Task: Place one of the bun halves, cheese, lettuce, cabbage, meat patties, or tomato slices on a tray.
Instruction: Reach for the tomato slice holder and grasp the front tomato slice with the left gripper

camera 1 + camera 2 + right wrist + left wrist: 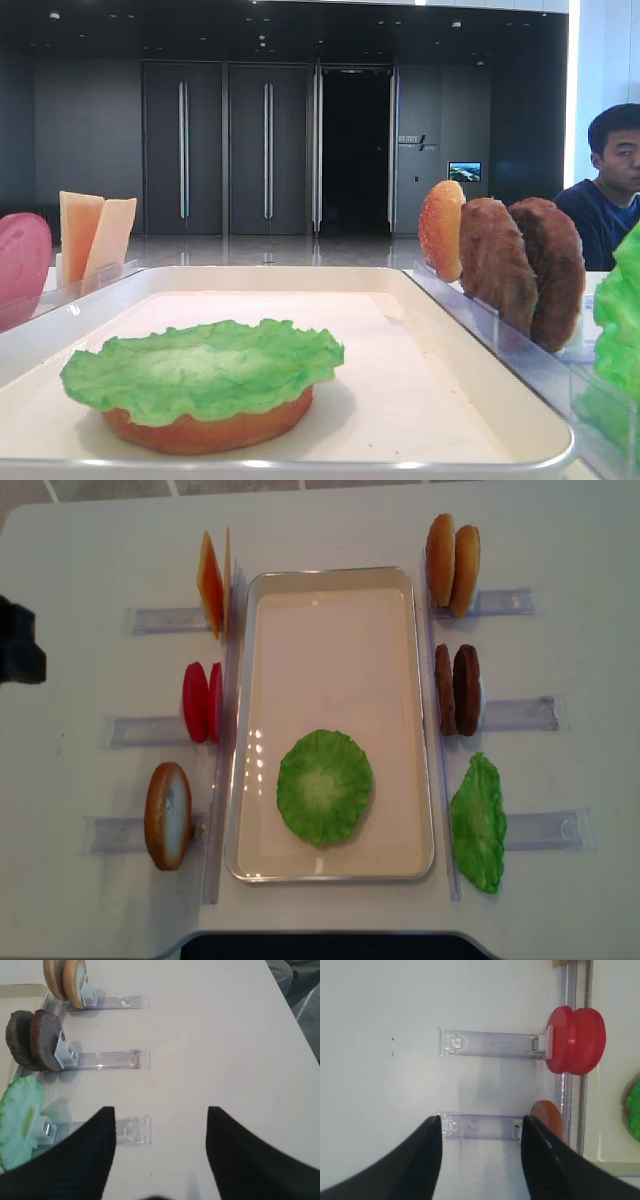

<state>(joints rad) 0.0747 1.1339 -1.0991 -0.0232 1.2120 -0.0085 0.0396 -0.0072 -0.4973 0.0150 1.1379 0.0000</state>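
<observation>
Left wrist view is showing the left gripper (481, 1160) hovering over the white table (380, 1020) with its dark fingers spread and gripping nothing, a clear rack (480, 1126) lying between their tips and the tomato slices (576, 1040) standing beyond in the next rack. Right wrist view is showing the right gripper (160, 1152) hanging just as spread and empty, the meat patties (35, 1040) and bun halves (65, 980) standing well ahead to its left. Overhead exterior view is showing lettuce (324, 786) lying on a bun half on the tray (330, 575), cheese (212, 582) standing left.
</observation>
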